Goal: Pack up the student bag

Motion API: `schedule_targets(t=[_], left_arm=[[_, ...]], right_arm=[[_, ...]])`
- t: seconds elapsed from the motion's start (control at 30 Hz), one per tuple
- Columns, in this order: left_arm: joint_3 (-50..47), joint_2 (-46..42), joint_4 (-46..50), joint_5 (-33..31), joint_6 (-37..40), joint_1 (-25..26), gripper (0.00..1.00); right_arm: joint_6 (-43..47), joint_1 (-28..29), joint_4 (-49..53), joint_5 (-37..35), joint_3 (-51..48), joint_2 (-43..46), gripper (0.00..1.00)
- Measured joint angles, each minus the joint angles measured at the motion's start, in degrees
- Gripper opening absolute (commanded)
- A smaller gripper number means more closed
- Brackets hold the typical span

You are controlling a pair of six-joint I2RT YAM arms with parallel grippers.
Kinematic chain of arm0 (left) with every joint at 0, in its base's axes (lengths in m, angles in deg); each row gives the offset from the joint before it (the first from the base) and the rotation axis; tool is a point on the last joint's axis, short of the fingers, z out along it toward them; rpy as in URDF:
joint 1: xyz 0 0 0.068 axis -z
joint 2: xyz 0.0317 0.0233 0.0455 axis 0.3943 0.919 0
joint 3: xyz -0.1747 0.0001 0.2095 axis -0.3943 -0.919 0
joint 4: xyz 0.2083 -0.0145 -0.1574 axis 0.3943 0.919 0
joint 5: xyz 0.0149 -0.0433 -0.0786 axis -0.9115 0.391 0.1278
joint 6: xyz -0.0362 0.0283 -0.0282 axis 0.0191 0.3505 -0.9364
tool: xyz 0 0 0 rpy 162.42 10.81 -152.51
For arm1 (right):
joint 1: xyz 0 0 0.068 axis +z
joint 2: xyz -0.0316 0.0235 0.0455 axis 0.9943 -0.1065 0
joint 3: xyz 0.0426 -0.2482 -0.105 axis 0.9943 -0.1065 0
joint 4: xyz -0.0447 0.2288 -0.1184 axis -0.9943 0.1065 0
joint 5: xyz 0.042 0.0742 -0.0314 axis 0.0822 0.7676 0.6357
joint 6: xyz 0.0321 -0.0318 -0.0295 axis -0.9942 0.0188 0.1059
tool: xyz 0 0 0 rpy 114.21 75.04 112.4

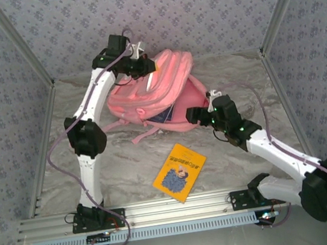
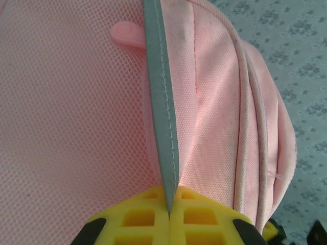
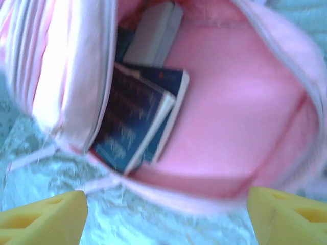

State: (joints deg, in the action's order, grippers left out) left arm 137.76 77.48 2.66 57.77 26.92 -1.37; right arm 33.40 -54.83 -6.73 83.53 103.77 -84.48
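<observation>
The student bag [image 1: 158, 86], a large pink backpack, lies on its side at the back of the table with its mouth facing the arms. My left gripper [image 1: 143, 64] is at the bag's top and is shut on a grey trim strip [image 2: 162, 102], which is pinched between the yellow pads [image 2: 169, 204] and holds the bag [image 2: 225, 102] open. My right gripper [image 1: 192, 116] stands open just outside the mouth, and its yellow fingertips [image 3: 46, 217] are wide apart with nothing between them. Inside the bag [image 3: 240, 117] lie dark blue books [image 3: 135, 122].
A yellow book [image 1: 180, 172] with a blue picture lies flat on the marble table [image 1: 127, 164], in front of the bag and between the two arms. Pink straps [image 1: 144, 134] trail from the bag to the left. Patterned walls close in the back and both sides.
</observation>
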Motion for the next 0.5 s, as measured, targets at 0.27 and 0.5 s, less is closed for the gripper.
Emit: schedule_targets(t=[0.27, 0.5], left_arm=[[-6.34, -0.48, 0.76, -10.64, 1.49, 4.02, 0.37], [-45.03, -25.73, -11.28, -15.89, -3.56, 5.92, 0.47]], right_arm=[[0.7, 1.77, 12.81, 10.4, -2.95, 2.25, 0.77], [1.66, 8.74, 22.27, 14.86, -2.23, 1.81, 0.59]])
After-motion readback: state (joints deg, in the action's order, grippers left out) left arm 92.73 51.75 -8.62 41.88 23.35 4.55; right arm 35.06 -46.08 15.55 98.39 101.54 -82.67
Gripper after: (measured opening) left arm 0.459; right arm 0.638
